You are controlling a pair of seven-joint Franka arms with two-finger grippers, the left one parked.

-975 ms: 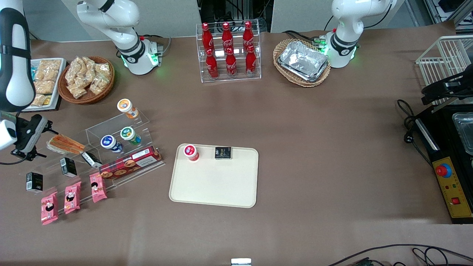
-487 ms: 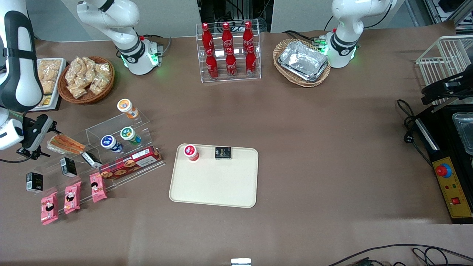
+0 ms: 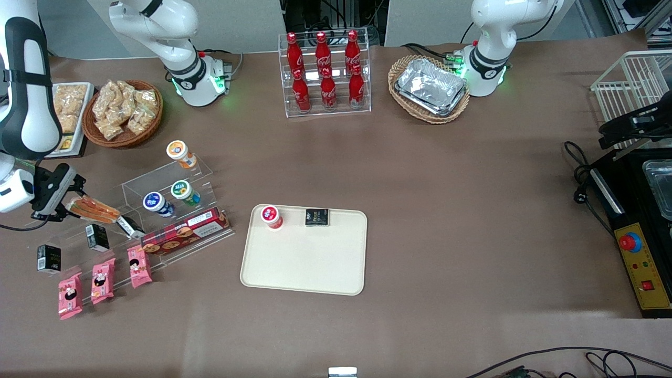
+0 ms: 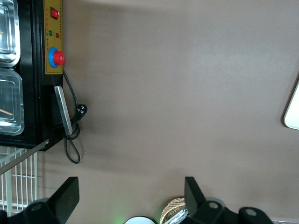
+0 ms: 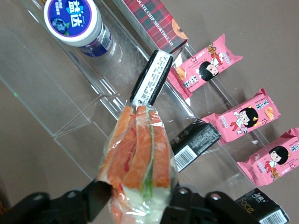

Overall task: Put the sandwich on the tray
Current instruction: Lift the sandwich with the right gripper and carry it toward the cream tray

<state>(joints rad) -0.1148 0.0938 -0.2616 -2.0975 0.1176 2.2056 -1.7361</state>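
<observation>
In the front view, the gripper [image 3: 62, 197] is seen at the clear acrylic display stand [image 3: 157, 210], with the sandwich [image 3: 92, 208] held at its wide end, well apart from the tray [image 3: 304, 262]. In the right wrist view, the sandwich [image 5: 138, 161] is gripped between the fingers [image 5: 96, 200], its tip touching a black-and-white packet [image 5: 150, 78].

Spread wide across the middle of the frame: a flat brown matte table covering [image 3: 446, 210], faintly creased, evenly lit from above with only soft, pale shadows. Along the top edge, plain light-grey wall panels [image 3: 247, 21], split in the upper middle by a dark gap crowded with cables [image 3: 315, 13]. Toward the parked arm's end, a white wire rack [image 3: 630, 84] and a black box with a yellow control panel [image 3: 643, 268]. Trailing along the bottom edge, thin black cables [image 3: 577, 357].
</observation>
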